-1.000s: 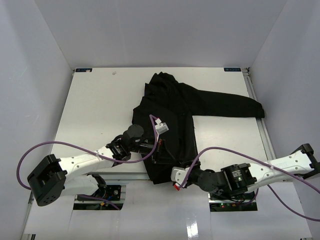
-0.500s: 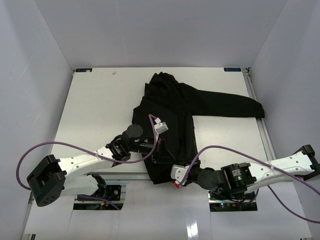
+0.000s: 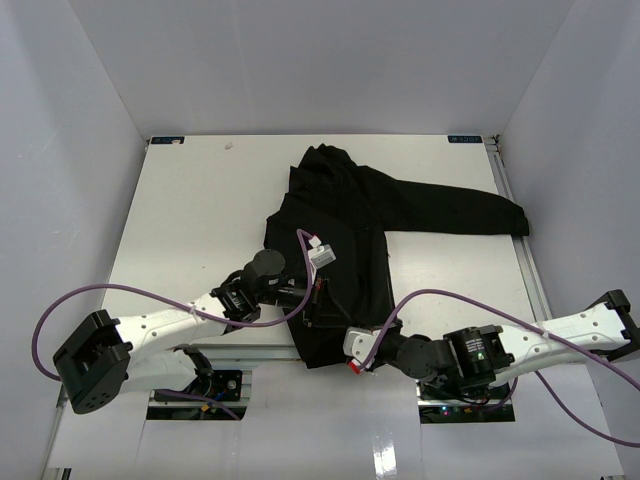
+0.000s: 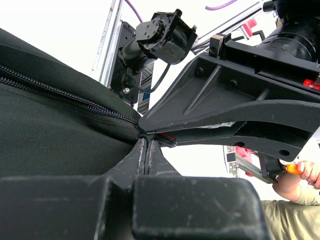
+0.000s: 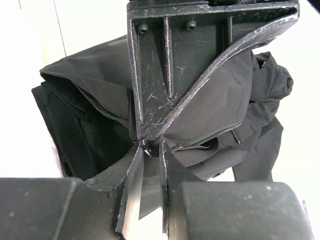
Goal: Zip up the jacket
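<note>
Black, faintly glossy jacket lying crumpled on white table, one sleeve stretched right, toothed zipper across matte cloth, left gripper fingers pressed together pinching zipper edge, right gripper scuffed fingers nipping near hem

Left half of table bare, wide passage; far strip behind jacket open too. Sleeve runs right to the table edge, blocking that side. Near hem crowded: left gripper and right gripper both pinch fabric there, and purple cable arcs over the jacket.
</note>
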Tool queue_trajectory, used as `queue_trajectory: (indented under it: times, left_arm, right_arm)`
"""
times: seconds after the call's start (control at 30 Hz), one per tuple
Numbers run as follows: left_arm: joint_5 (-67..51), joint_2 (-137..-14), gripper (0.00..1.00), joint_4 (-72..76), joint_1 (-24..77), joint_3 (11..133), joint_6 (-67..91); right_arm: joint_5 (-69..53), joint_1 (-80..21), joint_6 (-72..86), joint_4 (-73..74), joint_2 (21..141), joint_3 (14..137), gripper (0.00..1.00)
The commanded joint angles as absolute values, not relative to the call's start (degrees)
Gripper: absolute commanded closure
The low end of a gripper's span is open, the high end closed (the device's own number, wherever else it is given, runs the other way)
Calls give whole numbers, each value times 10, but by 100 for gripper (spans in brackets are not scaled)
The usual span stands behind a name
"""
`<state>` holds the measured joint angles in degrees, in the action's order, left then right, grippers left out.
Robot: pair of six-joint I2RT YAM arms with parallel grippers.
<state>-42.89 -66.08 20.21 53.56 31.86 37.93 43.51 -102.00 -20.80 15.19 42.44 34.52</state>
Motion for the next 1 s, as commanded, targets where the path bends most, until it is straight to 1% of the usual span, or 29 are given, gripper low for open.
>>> queue_trajectory:
  times: [0.0,0.03,0.3,0.43,0.57,0.87,0.97]
  left_arm:
    - [-454,-642,100,214,540,316,381]
    - [-453,-643,100,214,540,315,381]
    - [-448,-635,100,209,540,314,381]
    - [-443,-629,100,212,540,312,383]
    - [-444,-632,100,213,540,314,385]
    - [-442,-629,100,212,540,315,385]
    - [-443,-628,100,211,540,314,386]
  right_arm:
    - [461,-1017,-211,96,413,339,87]
    - [467,-1017,-210,94,412,337,92]
    - [557,-1017,-179,51,366,323,92]
    - [556,-1017,-158,28,336,305,92]
    - [560,-1017,-150,8,329,284,92]
    - [597,-1017,-148,-53,299,251,92]
    - [573,-1017,-154,-82,284,230,92]
